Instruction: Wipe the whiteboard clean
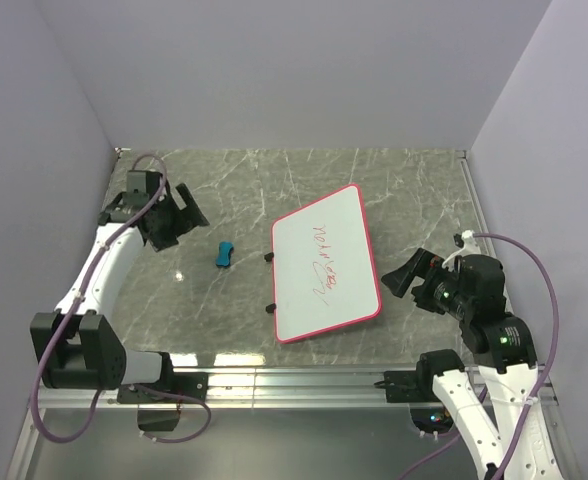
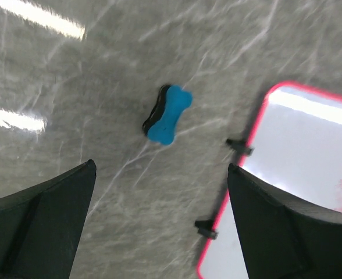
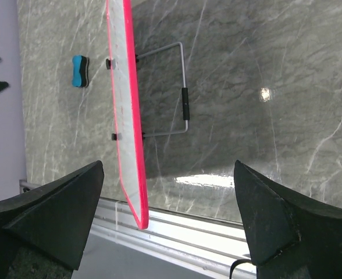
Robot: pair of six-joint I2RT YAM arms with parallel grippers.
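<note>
On the marbled counter (image 1: 224,180), we aim our spread left pincer (image 1: 187,214) at the eraser (image 1: 223,254), probably to grab it, our right pincer (image 1: 406,277) likewise spread beside the propped whiteboard (image 1: 324,265).

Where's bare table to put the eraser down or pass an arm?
Bare table lies near-left, bordered by the eraser, the whiteboard and the front rail. The far strip between whiteboard and back wall is open too. Crowded: the gap between whiteboard and right gripper, and behind the whiteboard, where its wire stand sits.
</note>
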